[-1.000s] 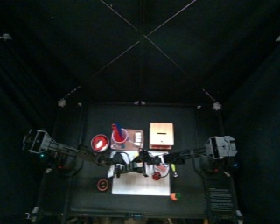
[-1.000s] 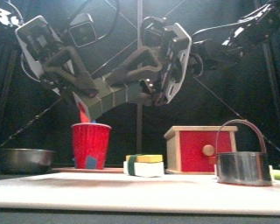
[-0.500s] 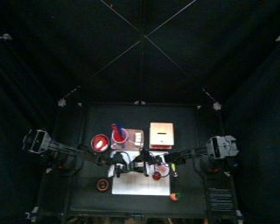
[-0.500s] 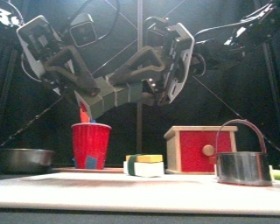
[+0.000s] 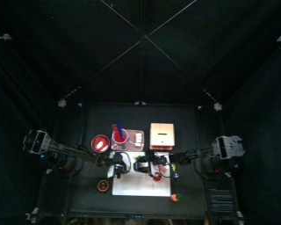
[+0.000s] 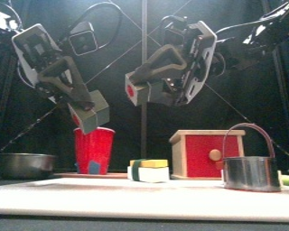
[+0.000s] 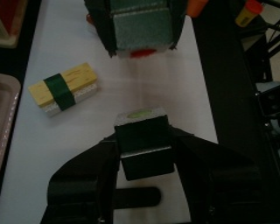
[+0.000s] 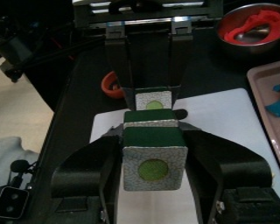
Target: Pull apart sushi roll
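standing by the table, you see a silver bowl [image 6: 24, 164] and a red cup [image 6: 94, 149] on the left. the left gripper [image 6: 89, 115] hangs in front of the cup, its fingers squeezing one half of the sushi roll [image 7: 143, 153]. near it and a bit higher, the right gripper [image 6: 144, 90] pinches the other half [image 8: 153, 164]. both halves are apart, up in the air. below sits a yellow block [image 6: 148, 170] on the white board [image 6: 111, 194], then a red box [image 6: 208, 152] and a metal cup [image 6: 247, 171]
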`<control>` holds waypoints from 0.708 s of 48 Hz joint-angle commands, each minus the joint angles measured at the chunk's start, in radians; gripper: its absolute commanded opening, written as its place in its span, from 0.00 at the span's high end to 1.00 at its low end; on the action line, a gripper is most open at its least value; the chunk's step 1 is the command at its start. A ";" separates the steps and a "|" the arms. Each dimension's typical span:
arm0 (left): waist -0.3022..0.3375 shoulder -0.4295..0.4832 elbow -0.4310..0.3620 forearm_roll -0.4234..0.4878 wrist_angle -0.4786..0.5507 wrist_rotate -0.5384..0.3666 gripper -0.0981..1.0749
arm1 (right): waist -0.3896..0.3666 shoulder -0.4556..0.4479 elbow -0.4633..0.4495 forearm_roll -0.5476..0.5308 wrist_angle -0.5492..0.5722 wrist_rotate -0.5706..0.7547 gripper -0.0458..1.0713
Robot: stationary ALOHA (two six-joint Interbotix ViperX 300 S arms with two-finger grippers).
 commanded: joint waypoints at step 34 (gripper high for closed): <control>0.003 -0.015 0.000 -0.025 -0.006 0.002 0.39 | -0.014 -0.126 0.089 0.031 0.011 0.002 0.40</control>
